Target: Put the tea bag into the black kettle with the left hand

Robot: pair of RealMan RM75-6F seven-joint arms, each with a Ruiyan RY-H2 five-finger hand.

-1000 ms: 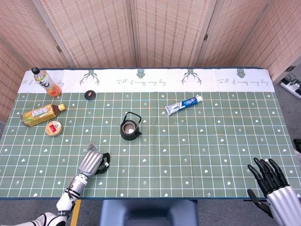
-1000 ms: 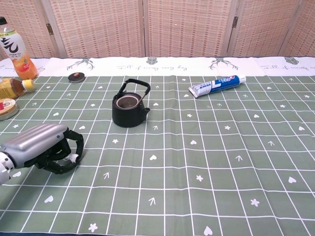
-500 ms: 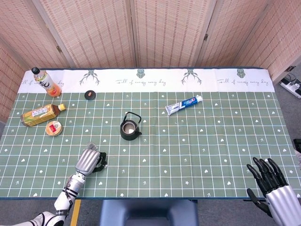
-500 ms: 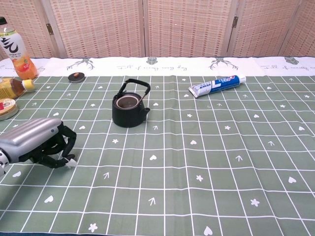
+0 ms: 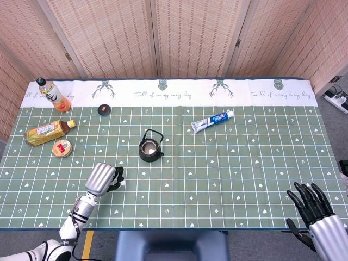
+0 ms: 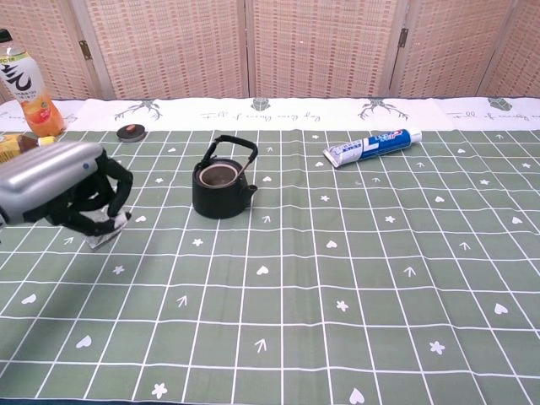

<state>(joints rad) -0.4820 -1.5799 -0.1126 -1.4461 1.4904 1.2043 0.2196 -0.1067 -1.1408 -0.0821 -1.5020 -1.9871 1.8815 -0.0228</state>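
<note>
Chest view: left hand (image 6: 63, 190) higher, tea bag (image 6: 105, 232) lifted.

Two bottles (image 5: 53, 95) (image 5: 48, 131), one black kettle (image 5: 150, 147), one toothpaste tube (image 5: 212, 121), one tea bag (image 6: 106, 228), one round tin, one kettle lid.

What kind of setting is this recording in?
Probably a staged test area in a room, not a real kitchen: a table under a green grid cloth, folding woven screens behind it, and unrelated items such as a kettle and toothpaste.
</note>
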